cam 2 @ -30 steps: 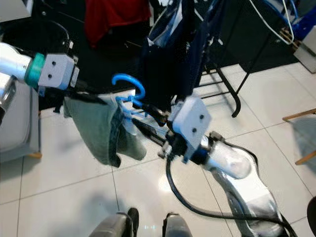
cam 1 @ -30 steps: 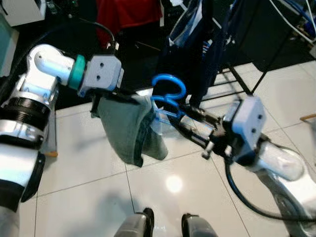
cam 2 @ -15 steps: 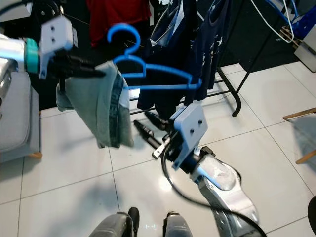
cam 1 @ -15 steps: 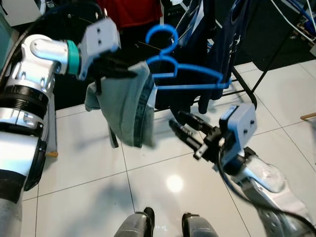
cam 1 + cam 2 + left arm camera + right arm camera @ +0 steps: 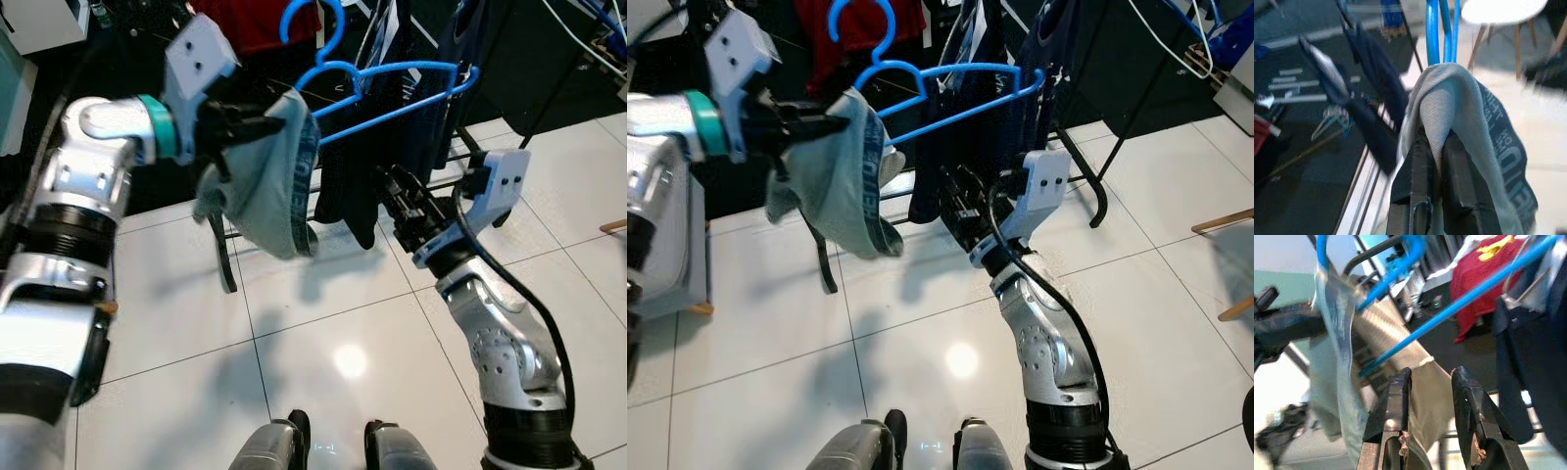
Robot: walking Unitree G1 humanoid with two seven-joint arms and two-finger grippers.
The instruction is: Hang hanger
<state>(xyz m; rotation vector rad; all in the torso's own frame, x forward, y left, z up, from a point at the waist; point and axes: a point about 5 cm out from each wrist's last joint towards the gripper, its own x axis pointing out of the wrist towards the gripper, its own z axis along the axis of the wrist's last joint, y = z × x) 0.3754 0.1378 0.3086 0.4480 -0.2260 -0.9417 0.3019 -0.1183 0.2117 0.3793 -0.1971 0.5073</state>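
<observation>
One hanger [image 5: 392,93] — left tool [image 5: 1434,147] (clamped)

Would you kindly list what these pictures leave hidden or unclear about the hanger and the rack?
- Blue hanger: in the left eye view the top of its hook runs off the top edge.
- Grey garment: it covers the hanger's left end, and the left pincer pinches it there.
- Drying rack: dark clothes hide its rail.
- Right pincer: open, its background blurred.
</observation>
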